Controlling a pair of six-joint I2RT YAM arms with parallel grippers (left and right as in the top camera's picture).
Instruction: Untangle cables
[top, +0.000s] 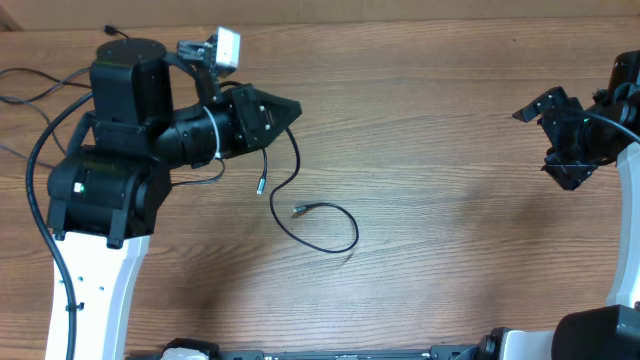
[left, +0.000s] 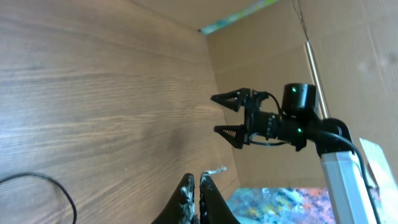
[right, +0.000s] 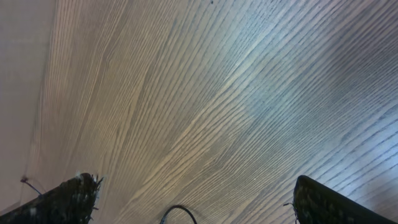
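Black cable (top: 355, 232) is partly hidden by the left arm overhead, only snippets from wrists.

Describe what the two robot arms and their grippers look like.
The left arm and right arm have white links and bulky black joint housings with small green lights. The black left gripper and right gripper have pointed triangular jaws. Thick black wires trail from the left arm, beside a white camera box.
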